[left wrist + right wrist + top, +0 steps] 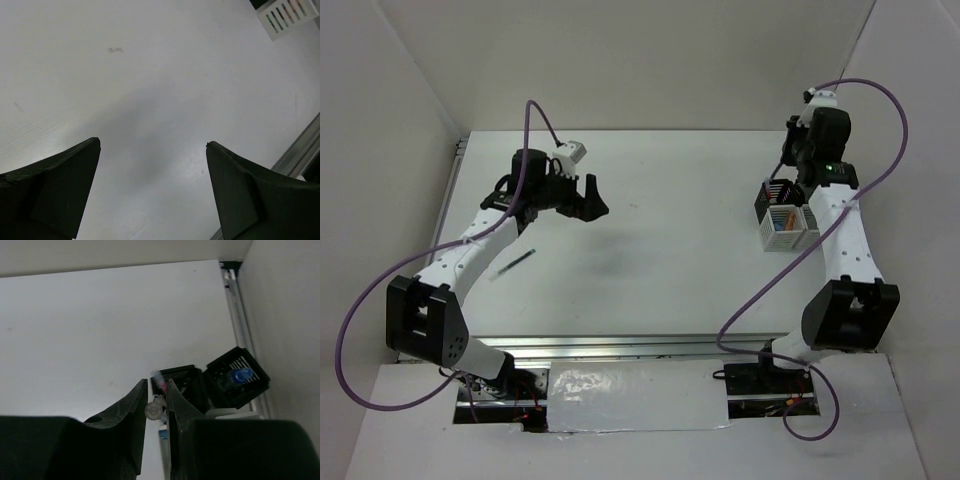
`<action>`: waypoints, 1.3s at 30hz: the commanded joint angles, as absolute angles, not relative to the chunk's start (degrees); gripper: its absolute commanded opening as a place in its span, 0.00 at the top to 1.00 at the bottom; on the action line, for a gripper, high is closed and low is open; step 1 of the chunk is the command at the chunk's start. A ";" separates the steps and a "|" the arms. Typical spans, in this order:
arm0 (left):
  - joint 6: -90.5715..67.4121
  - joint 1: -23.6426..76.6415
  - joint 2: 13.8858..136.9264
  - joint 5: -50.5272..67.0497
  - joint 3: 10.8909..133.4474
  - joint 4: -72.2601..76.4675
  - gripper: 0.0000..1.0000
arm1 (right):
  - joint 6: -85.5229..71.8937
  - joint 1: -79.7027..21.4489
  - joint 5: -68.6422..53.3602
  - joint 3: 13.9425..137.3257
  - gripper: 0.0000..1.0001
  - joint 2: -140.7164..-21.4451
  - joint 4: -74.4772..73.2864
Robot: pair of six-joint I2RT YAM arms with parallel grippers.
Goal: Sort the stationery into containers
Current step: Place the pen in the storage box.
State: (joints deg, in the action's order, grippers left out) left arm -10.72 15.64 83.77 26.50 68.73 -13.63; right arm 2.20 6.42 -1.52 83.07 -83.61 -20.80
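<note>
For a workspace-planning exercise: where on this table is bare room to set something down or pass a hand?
Free: the middle of the table, between the open left gripper and the containers, and the far strip. Crowded: the right edge, where the right gripper, shut on a small item, hangs by the containers. A pen lies by the left arm.

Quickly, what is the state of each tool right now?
Left tool: open, empty.
Right tool: closed on a small pale item.
</note>
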 commanded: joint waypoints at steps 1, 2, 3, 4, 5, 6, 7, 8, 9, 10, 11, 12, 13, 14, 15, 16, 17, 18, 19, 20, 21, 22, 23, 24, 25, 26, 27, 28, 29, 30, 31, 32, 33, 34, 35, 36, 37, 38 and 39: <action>-10.36 12.32 82.18 24.17 66.72 -11.35 0.01 | 4.83 8.35 6.94 87.27 1.00 -87.18 -18.20; -11.33 11.78 81.22 24.69 65.93 -10.47 0.01 | 4.75 9.05 7.38 87.54 1.00 -87.71 -17.67; -11.60 11.34 81.04 24.96 65.22 -9.76 0.01 | 4.75 9.14 7.82 87.97 1.00 -88.85 -17.75; -11.86 10.64 80.69 24.61 64.34 -9.06 0.01 | 4.75 9.23 8.87 88.50 1.00 -89.47 -18.01; -11.95 10.37 80.51 24.44 63.99 -8.88 0.01 | 4.83 9.32 9.14 88.68 1.00 -90.52 -18.19; -12.13 10.02 80.33 23.82 63.64 -8.70 0.01 | 4.83 9.32 9.58 88.77 1.00 -91.14 -18.28; -12.65 9.58 80.16 23.04 63.37 -8.88 0.01 | 4.83 9.40 10.02 88.60 1.00 -91.40 -18.46; -12.92 9.23 79.90 21.81 63.11 -8.70 0.01 | 4.83 9.40 10.37 88.51 1.00 -92.19 -18.37; -13.01 8.45 79.81 21.45 62.67 -8.44 0.01 | 4.75 9.40 10.98 88.16 1.00 -92.55 -18.28; -13.36 7.92 79.37 21.01 62.41 -8.26 0.01 | 4.75 9.49 10.99 87.89 0.98 -92.81 -17.67; -13.53 7.48 79.28 20.14 61.71 -8.00 0.01 | 4.57 9.75 10.90 87.46 0.96 -93.07 -17.06; -13.62 6.51 79.02 20.13 61.53 -7.91 0.01 | 4.48 9.93 10.55 86.67 0.95 -92.99 -16.62; -13.19 5.98 78.75 20.21 61.44 -8.00 0.01 | 4.13 10.02 10.20 86.49 0.92 -93.16 -16.18; -12.75 5.45 78.92 20.65 61.70 -9.13 0.01 | 3.96 10.19 9.85 86.22 0.91 -93.34 -16.08; -12.31 4.23 79.10 20.92 61.87 -9.84 0.01 | 3.69 10.28 9.58 85.96 0.90 -93.51 -16.08; -11.26 3.61 79.71 21.00 62.05 -10.80 0.01 | 3.17 10.37 9.49 85.87 0.89 -93.86 -15.91; -10.55 2.91 80.06 21.09 62.66 -12.99 0.01 | 2.90 10.46 9.14 85.87 0.89 -93.95 -15.91; -8.55 1.33 80.50 21.96 62.93 -14.05 0.01 | 2.73 10.63 8.88 85.70 0.89 -94.04 -15.73; -7.48 0.45 81.29 22.67 63.28 -15.45 0.01 | 2.29 10.63 8.70 85.52 0.89 -94.22 -15.65; -6.51 0.27 81.56 22.94 63.72 -17.82 0.01 | 2.02 10.63 8.18 85.43 0.89 -94.39 -15.47; -5.46 -2.52 81.91 23.11 63.81 -18.80 0.01 | 1.85 10.72 8.00 85.08 0.89 -94.48 -15.47; -3.01 -3.42 82.44 23.20 63.81 -19.68 0.01 | 1.58 10.64 8.00 84.90 0.88 -94.74 -15.29; -1.68 -4.21 82.62 23.29 63.90 -20.82 0.01 | 1.58 10.55 8.00 84.90 0.85 -95.01 -15.47; 1.72 -6.05 82.79 22.59 63.90 -22.83 0.01 | 1.58 10.37 8.09 85.25 0.78 -95.36 -15.82; 2.89 -7.02 82.97 22.15 63.81 -23.63 0.01 | 1.58 10.28 8.17 85.60 0.75 -96.06 -16.86; 4.47 -7.73 82.97 21.80 63.55 -24.51 0.01 | 1.41 10.20 8.17 85.87 0.72 -96.33 -17.57; 7.53 -9.56 82.88 21.71 63.37 -26.26 0.01 | 1.23 10.28 8.09 86.30 0.65 -96.50 -18.01; 9.04 -10.54 82.71 21.19 63.11 -26.89 0.02 | 1.06 10.20 8.00 86.31 0.62 -96.59 -18.28; 10.62 -11.76 82.53 20.49 62.58 -27.68 0.03 | 1.05 10.28 8.09 86.05 0.61 -96.33 -18.28; 13.85 -12.56 82.36 20.04 62.32 -29.25 0.03 | 1.05 10.28 7.91 85.78 0.58 -96.07 -18.11; 15.45 -13.26 82.27 19.95 62.05 -30.14 0.05 | 1.05 10.28 7.91 85.61 0.55 -95.98 -18.19; 17.38 -14.75 82.27 20.13 61.70 -31.02 0.06 | 1.05 10.20 8.00 85.61 0.54 -95.80 -18.28; 20.53 -15.55 82.44 20.30 61.44 -32.59 0.06 | 0.88 10.20 8.00 85.69 0.51 -95.63 -18.89; 21.96 -16.25 82.62 21.17 61.26 -33.30 0.09 | 0.79 10.02 7.82 86.13 0.50 -95.54 -19.24; 24.15 -16.78 82.97 21.09 61.35 -34.01 0.10 | 0.70 10.02 7.65 86.31 0.50 -95.45 -19.68; 24.87 -16.87 84.10 21.01 61.35 -34.45 0.15 | 0.44 9.93 7.21 86.40 0.50 -94.93 -20.38; 25.48 -16.87 84.72 21.01 61.52 -34.54 0.17 | 0.18 9.67 6.86 86.48 0.50 -94.57 -20.74; 26.45 -16.61 85.77 21.18 61.52 -34.54 0.19 | 0.09 9.58 6.16 86.57 0.50 -93.53 -21.26; 26.72 -16.35 86.30 21.36 61.44 -34.02 0.23 | 0.09 9.41 4.85 86.40 0.50 -92.82 -21.53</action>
